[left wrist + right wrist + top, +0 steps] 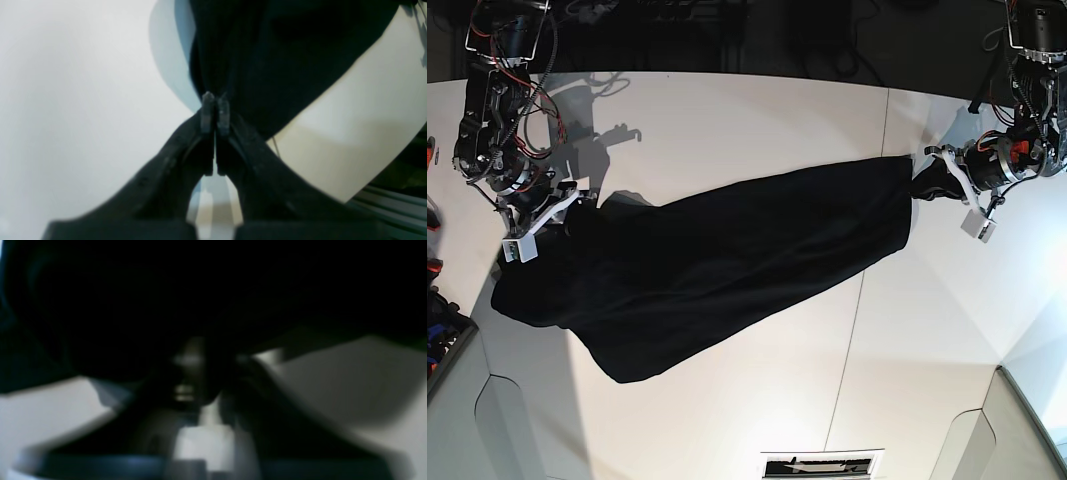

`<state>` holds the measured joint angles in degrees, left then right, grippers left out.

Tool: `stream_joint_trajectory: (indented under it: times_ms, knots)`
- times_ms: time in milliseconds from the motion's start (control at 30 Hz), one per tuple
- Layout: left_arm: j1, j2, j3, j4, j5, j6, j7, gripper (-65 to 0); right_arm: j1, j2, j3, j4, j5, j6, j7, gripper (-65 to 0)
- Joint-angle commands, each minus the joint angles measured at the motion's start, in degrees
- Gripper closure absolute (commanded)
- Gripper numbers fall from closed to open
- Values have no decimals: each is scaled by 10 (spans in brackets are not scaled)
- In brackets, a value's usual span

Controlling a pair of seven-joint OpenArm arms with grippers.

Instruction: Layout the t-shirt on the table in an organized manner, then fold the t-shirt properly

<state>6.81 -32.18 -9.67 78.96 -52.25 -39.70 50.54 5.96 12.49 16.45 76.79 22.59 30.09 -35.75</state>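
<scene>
Both end effectors, left (215, 100) and right (577, 212), pinch the plain, unlettered t-shirt (727, 260).

A dark room behind a bright white top

We saw black shadow along the far edge, a small slotted vent (822, 465) near the front, and soft grey shadows (602, 125) lay on the white.

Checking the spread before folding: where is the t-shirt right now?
In the base view the t-shirt stretches across the table, between the right gripper at image left and the left gripper at image right.
</scene>
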Motion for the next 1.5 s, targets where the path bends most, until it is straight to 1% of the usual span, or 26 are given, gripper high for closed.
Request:
stream_joint_trajectory:
  times_ms: [0,200,333,500,567,667,833,900,1033,1067,1133,1167,1200,1233,1267,1367,1467]
  knots:
    - [-8,-10,-4,8,-8,-3,-12,-32,8,5,1,21,5,2,4,0]
    - [-8,-13,-4,10,-7,-3,-12,-31,3,5,28,131,12,1,-64,0]
    - [-7,-16,-4,27,-7,-3,-10,-31,-29,12,65,212,50,1,-75,0]
    - [-7,-23,-4,67,-7,-3,-9,-31,-86,13,121,264,103,2,-103,0]
    - [-7,-23,-4,78,-6,-3,-4,-31,-114,13,147,282,128,3,-108,0]
    - [-6,-23,-4,82,-7,-3,3,-31,-160,13,191,311,161,17,-108,0]
    - [8,-23,-4,82,-9,-3,5,-31,-229,13,253,356,186,18,-110,0]
    - [15,-23,-4,82,-9,-3,4,-31,-247,13,265,363,188,18,-112,0]
    - [30,-23,-4,82,-9,-3,3,-31,-273,13,266,363,188,18,-128,0]
    - [31,-23,-4,82,-9,-3,3,-31,-278,13,266,363,188,18,-127,-37]
    - [34,-23,-4,82,-9,-3,3,-31,-285,13,266,363,188,17,-124,-220]
    - [34,-23,-4,82,-8,-3,3,-31,-287,13,266,363,187,17,-124,-300]
    - [35,-23,-4,82,-8,-3,3,-31,-287,13,266,363,185,17,-123,-365]
    - [35,-23,-4,83,-8,-3,3,-31,-287,13,266,363,183,17,-120,-407]
    - [36,-23,-4,83,-8,-3,3,-31,-287,13,266,363,183,16,-118,-427]
    - [35,-25,-6,83,-7,-3,3,-31,-281,13,266,363,183,16,-106,-428]
    - [35,-37,-7,84,-8,-3,3,-32,-261,13,267,363,177,16,-100,-428]
